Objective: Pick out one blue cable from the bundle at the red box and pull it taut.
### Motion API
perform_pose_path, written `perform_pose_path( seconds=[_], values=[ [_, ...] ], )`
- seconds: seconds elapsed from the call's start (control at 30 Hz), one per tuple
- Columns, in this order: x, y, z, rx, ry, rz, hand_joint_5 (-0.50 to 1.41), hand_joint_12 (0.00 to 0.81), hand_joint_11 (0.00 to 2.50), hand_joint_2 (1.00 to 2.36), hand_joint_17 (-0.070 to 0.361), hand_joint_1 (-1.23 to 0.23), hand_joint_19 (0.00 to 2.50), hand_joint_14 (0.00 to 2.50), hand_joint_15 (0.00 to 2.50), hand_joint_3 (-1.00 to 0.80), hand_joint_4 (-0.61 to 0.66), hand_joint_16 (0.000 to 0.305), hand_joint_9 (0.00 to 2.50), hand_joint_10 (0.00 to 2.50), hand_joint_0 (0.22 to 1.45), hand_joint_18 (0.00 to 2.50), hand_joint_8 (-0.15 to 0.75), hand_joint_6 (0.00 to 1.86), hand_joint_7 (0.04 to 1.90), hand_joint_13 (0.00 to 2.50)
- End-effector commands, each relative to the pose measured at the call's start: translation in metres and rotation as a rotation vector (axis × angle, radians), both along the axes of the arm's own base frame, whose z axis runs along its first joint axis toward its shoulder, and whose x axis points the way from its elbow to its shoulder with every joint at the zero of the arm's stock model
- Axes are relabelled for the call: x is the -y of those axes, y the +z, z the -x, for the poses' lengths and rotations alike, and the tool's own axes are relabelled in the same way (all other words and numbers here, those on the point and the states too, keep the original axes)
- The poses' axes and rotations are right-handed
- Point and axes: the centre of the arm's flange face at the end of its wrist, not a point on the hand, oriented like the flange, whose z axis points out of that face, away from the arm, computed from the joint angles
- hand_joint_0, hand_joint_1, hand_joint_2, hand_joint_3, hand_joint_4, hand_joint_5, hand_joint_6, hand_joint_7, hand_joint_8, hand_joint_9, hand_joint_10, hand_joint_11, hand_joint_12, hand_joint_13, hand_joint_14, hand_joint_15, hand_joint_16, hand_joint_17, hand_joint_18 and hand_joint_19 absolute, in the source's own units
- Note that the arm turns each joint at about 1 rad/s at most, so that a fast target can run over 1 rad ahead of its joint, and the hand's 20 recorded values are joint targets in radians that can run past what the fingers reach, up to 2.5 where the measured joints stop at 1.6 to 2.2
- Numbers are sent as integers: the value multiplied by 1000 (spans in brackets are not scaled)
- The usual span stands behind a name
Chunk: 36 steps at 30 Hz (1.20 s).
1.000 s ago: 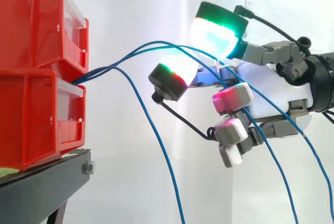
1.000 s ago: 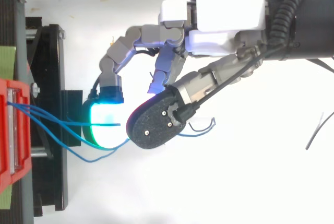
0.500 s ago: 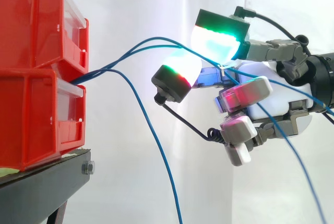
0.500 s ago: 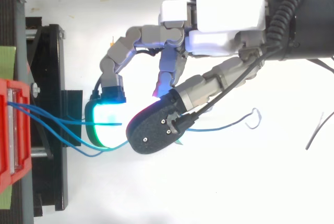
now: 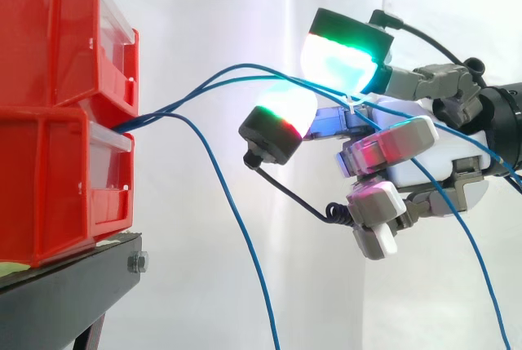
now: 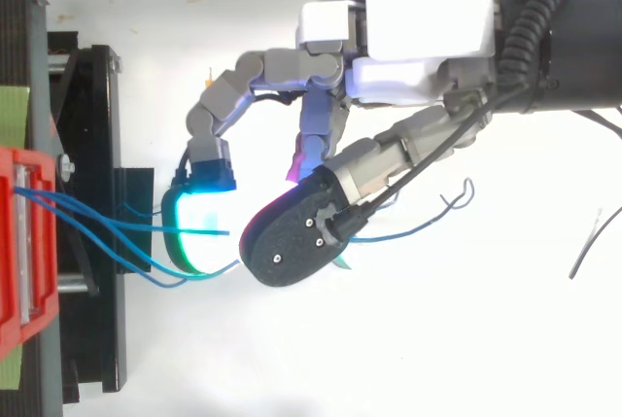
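Side view: red boxes at left, bundle exits between them and arcs to hand, fingers curled on two cables. Thin, limp, light, likely slippery; pinch firmly between pads.

bins red | cables blue | stand black | curtain white | hand white and grey, pads glowing green, cyan, red, magenta

Open gap between the stacked red bins and the hand, crossed high up by blue cables arcing into its curled fingers, one slack strand hanging mid-gap, clear room beneath the hand, black stand blocking under the bins.
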Motion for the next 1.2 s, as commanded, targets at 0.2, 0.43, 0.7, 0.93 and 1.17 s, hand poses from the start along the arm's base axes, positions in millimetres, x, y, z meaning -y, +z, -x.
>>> perform_pose_path(
  seconds=[0.2,0.43,0.7,0.93,1.17],
  values=[
    [0,0,0,-2,2,0,-117,388,794,1002,113,-611,585,23,633,-475,-39,50,1382,24,556,907,261,802,920,1101],
    [-1,0,-1,3,1,0,-116,389,803,1002,113,-616,589,21,628,-475,-16,50,1374,24,555,903,263,786,903,1095],
    [0,0,0,0,-2,0,-123,380,828,1016,109,-671,598,23,634,-276,-85,48,1380,22,601,906,259,835,911,1093],
    [-2,0,0,-2,1,0,-89,411,790,1016,130,-770,477,19,583,-18,-243,58,1523,22,590,1078,272,888,949,1199],
    [-2,-2,2,-16,5,1,-56,410,701,1006,137,-806,396,16,493,61,-335,61,1576,20,584,1106,251,860,1016,1173]
  ],
)
